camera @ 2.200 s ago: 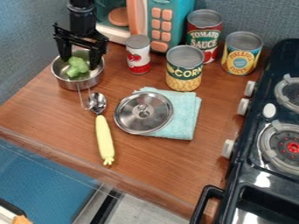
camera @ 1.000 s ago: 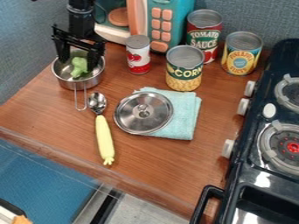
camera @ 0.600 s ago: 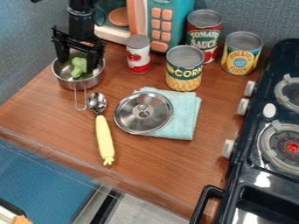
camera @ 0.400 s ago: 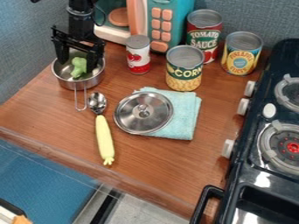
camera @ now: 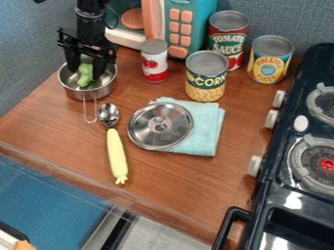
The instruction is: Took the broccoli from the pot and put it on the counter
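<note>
At the upper left, the black gripper (camera: 86, 72) hangs at a slight tilt with its fingertips inside the metal pot (camera: 104, 90). Its two fingers are shut on the green broccoli (camera: 85, 78), one on each side of it. The broccoli is low in the pot, below the rim. The pot stands on the wooden counter (camera: 62, 124), its wire handle pointing toward the front.
A spoon with a yellow handle (camera: 116, 156) lies in front of the pot. Right of it a metal lid (camera: 160, 125) rests on a blue cloth (camera: 210, 129). Cans, such as the cherry can (camera: 154, 63), and a toy microwave (camera: 189, 22) stand behind; a stove (camera: 293, 195) is right.
The gripper's fingers have drawn closer together around the broccoli, which has shifted slightly left. Earlier, the pot turned a little, its handle swinging left and down.
</note>
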{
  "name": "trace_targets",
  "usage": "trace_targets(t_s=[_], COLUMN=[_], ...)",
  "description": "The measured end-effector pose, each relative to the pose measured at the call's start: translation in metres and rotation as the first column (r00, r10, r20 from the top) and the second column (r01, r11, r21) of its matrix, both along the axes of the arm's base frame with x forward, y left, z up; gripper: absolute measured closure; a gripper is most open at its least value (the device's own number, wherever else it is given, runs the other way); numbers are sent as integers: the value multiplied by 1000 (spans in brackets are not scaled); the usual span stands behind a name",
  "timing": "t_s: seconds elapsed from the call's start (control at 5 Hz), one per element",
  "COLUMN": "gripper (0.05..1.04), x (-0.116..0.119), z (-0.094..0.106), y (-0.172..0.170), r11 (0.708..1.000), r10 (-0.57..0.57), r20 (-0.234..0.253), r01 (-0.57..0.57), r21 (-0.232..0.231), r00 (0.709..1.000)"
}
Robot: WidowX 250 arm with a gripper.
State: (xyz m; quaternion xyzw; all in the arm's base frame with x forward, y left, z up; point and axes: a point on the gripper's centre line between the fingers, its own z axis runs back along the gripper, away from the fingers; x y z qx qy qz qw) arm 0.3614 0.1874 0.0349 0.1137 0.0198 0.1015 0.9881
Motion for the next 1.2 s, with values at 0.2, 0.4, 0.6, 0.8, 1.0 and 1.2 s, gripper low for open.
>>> trace_targets(t_s=[0.2,0.4,0.6,0.8,1.0,1.2], gripper=[474,474,473,474,473,473], x=[-2,-3,-1,-3,1,4], z=[-2,-2,-1,2,18,23], y=[-1,-2,-4,-9,-15,-17], r11=[1000,1000,1000,999,998,997], r10=[4,4,-5,-12,-31,-41], r20=[3,7,18,12,50,55], r01=[-4,-4,5,12,34,45], r21=[-1,0,-12,-47,-53,-63], r00=[1000,1000,1000,1000,998,998])
